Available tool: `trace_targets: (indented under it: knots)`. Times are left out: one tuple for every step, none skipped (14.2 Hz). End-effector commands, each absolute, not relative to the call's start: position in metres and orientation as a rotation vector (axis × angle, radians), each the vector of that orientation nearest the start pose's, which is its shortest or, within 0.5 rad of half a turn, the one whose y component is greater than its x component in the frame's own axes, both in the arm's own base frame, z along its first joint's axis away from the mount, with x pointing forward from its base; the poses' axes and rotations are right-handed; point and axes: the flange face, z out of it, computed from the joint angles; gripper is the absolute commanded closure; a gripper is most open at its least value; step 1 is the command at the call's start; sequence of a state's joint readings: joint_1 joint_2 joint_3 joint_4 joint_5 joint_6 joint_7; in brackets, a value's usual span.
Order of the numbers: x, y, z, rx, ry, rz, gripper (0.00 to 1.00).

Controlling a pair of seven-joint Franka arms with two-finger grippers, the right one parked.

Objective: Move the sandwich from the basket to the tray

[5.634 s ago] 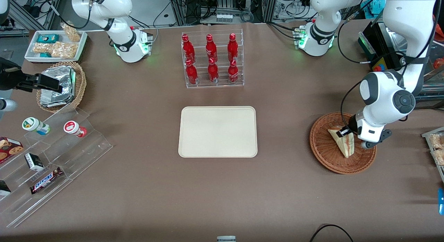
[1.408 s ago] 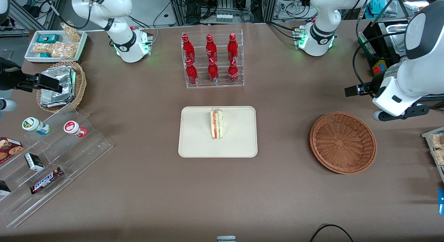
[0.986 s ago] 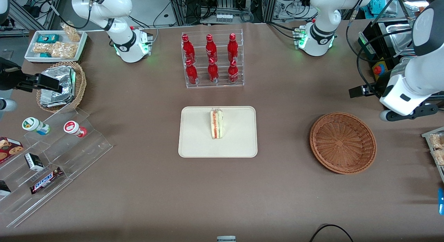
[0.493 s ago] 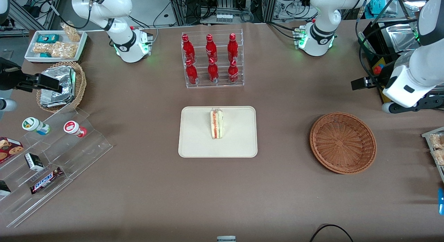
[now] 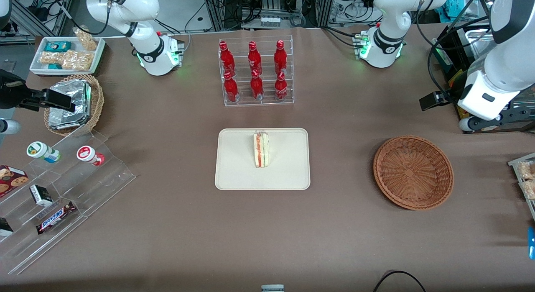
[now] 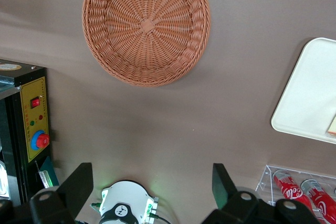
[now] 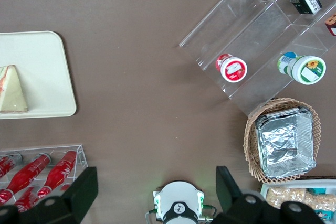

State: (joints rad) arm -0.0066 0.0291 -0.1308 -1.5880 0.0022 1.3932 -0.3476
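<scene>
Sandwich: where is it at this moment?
In the front view the sandwich stands on the tray at mid-table, nearer the camera than the bottle rack; the basket holds nothing, and the open gripper hangs above the table.

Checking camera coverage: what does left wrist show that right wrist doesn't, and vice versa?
Left wrist only: the empty basket, a yellow control box, and the open gripper high above the table, holding nothing. Right wrist only: the foil packs basket and acrylic snack steps. Both: the tray, the sandwich on it, red bottles.
</scene>
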Motion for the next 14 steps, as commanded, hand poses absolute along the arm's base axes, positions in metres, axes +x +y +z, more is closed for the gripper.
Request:
trace_targets:
  knots:
    - [0.5386, -0.0724, 0.5913, -3.058, -0.344, 0.3, 0.0]
    - [0.542, -0.0722, 0.5917, -3.058, -0.348, 0.298, 0.0]
    - [0.5426, -0.0724, 0.5906, -3.058, -0.353, 0.303, 0.0]
    - [0.5427, -0.0724, 0.5913, -3.058, -0.353, 0.301, 0.0]
    - [0.5428, -0.0707, 0.5912, -3.057, -0.358, 0.303, 0.0]
    - [0.5432, -0.0707, 0.5904, -3.056, -0.36, 0.305, 0.0]
    - [0.5436, -0.0707, 0.5895, -3.056, -0.358, 0.308, 0.0]
    - [0.5435, -0.0705, 0.5888, -3.054, -0.36, 0.309, 0.0]
    - [0.5432, -0.0713, 0.5887, -3.054, -0.357, 0.311, 0.0]
    - [0.5434, -0.0709, 0.5888, -3.057, -0.36, 0.31, 0.0]
    - [0.5435, -0.071, 0.5895, -3.059, -0.36, 0.309, 0.0]
    - [0.5435, -0.071, 0.5895, -3.059, -0.358, 0.309, 0.0]
    - [0.5435, -0.0702, 0.5888, -3.059, -0.36, 0.311, 0.0]
    - [0.5435, -0.0705, 0.5888, -3.054, -0.36, 0.309, 0.0]
